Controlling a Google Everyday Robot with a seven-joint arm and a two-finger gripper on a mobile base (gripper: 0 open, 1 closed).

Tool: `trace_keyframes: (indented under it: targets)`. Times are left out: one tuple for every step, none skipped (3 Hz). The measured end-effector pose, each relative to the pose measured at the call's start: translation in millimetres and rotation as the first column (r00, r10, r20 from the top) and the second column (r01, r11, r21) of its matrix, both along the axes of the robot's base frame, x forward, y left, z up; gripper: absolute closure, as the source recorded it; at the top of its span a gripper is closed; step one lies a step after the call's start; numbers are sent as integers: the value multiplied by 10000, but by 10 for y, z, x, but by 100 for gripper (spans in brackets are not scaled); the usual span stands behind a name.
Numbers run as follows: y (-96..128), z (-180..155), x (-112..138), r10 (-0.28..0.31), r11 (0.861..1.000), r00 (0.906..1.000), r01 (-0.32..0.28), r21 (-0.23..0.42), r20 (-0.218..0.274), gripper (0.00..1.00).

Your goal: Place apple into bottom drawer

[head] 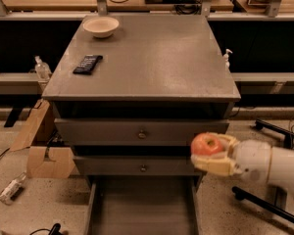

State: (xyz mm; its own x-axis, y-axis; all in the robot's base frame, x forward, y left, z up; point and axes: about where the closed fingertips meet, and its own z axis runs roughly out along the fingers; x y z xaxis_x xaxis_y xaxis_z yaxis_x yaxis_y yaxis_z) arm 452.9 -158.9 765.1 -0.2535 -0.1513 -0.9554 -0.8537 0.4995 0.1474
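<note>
I have my hand (209, 153) clamped around the apple (207, 144), at the cabinet's (112, 130) front right corner. The bottom drawer (142, 207) stands pulled out just below and to the left. A bowl (101, 26) sits on the tabletop (152, 58).

So the end effector (213, 153) sits at the cabinet's front right corner, over the right ends of the two drawer fronts, with the apple (208, 144) clamped in it. The pulled-out bottom drawer (142, 210) lies below it and to its left, sticking out toward the camera. The tabletop (157, 62) is above and behind it. Way off at the far left corner of that there's a bowl (101, 26), and a flat handset thing (87, 64) lies nearer, by the left edge. A cardboard box (41, 148) stands on the floor far to its left, just beside the cabinet.
</note>
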Motion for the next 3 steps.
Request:
trace_keyframes:
  targets:
    - [283, -938, -217, 427, 9966, 9990, -433, -707, -107, 100]
    - [502, -1837, -316, 741, 9853, 9954, -826, -1498, -614, 100]
    - [661, -2496, -329, 811, 9818, 9882, -1017, -1603, -1303, 100]
